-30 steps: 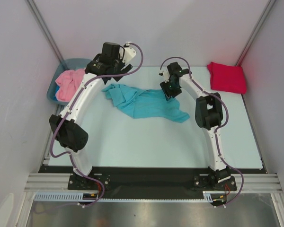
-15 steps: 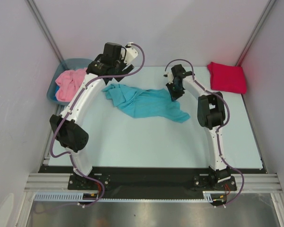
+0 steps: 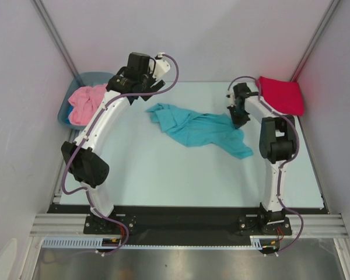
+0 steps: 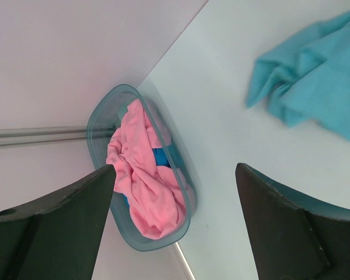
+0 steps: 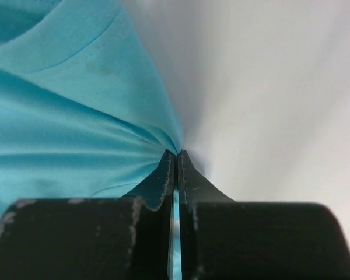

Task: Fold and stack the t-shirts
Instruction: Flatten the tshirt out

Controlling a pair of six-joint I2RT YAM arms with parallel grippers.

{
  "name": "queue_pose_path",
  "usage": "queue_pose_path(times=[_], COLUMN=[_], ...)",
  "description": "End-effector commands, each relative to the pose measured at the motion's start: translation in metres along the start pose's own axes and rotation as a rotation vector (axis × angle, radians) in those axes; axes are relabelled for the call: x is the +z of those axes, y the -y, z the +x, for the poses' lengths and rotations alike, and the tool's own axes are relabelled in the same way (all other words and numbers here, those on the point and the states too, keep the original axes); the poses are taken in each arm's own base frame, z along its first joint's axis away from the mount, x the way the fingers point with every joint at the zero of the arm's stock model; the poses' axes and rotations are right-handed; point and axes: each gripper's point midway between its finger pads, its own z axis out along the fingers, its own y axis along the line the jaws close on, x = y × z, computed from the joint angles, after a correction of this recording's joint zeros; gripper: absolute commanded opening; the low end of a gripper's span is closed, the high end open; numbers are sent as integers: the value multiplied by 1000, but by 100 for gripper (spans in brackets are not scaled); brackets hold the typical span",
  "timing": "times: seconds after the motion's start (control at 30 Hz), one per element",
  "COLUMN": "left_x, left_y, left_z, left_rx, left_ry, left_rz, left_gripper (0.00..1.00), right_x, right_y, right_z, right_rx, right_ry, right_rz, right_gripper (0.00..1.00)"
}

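The turquoise t-shirt (image 3: 201,129) lies crumpled across the middle of the table, stretched toward the right. My right gripper (image 3: 238,119) is shut on its right edge; in the right wrist view the cloth (image 5: 76,116) fans out from the pinched fingertips (image 5: 176,154). A crimson red t-shirt (image 3: 279,95) lies folded at the back right corner. The pink t-shirt (image 3: 84,102) is bunched in the grey-blue tub (image 3: 65,115) at the back left. My left gripper (image 4: 175,175) hangs open above the tub's side, holding nothing; the turquoise t-shirt (image 4: 315,81) shows at its upper right.
White walls enclose the table on three sides, with metal posts in the back corners. The tub (image 4: 99,116) sits in the left corner against the wall. Something blue (image 4: 161,158) peeks out under the pink cloth in the tub.
The right gripper has closed on the turquoise t-shirt's edge and dragged it to the right, toward the red t-shirt. The left arm has stayed still.
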Motion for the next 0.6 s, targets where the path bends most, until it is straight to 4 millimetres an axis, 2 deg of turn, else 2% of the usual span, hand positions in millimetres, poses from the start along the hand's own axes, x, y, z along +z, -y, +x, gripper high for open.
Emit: queue_pose_path(times=[0.0, 0.07, 0.1, 0.17, 0.23, 0.33, 0.37, 0.4, 0.43, 0.5, 0.53, 0.57], left_x=[-30, -28, -28, -25, -23, -16, -11, -8, -6, 0, 2, 5], left_y=[-26, -26, -26, -23, -20, 0, 21, 33, 48, 89, 101, 118], left_z=[-21, -20, -22, -23, -24, -25, -25, -24, -22, -23, -28, -30], left_rx=[-9, -8, -6, 0, 15, 71, 97, 129, 150, 186, 197, 212], left_ry=[83, 81, 85, 90, 92, 100, 116, 122, 126, 165, 191, 203], left_rz=[-73, -72, -69, -60, -49, 14, 85, 129, 170, 302, 340, 377], left_gripper=[90, 90, 90, 90, 90, 92, 94, 95, 96, 100, 100, 100], right_x=[-42, -60, -59, -67, -64, -58, -56, -55, -53, -50, -50, -50], right_y=[84, 105, 110, 113, 108, 99, 99, 98, 97, 98, 99, 100], right_z=[16, 22, 36, 39, 45, 45, 44, 44, 43, 42, 41, 40], right_rx=[128, 158, 164, 164, 167, 155, 149, 141, 129, 123, 116, 116], right_ry=[24, 42, 17, 30, 14, 2, 3, 1, -2, -11, -14, -13], right_rz=[230, 309, 325, 341, 327, 302, 300, 298, 293, 295, 296, 300], right_gripper=[0, 0, 0, 0, 0, 0, 0, 3, 18, 43, 62, 66])
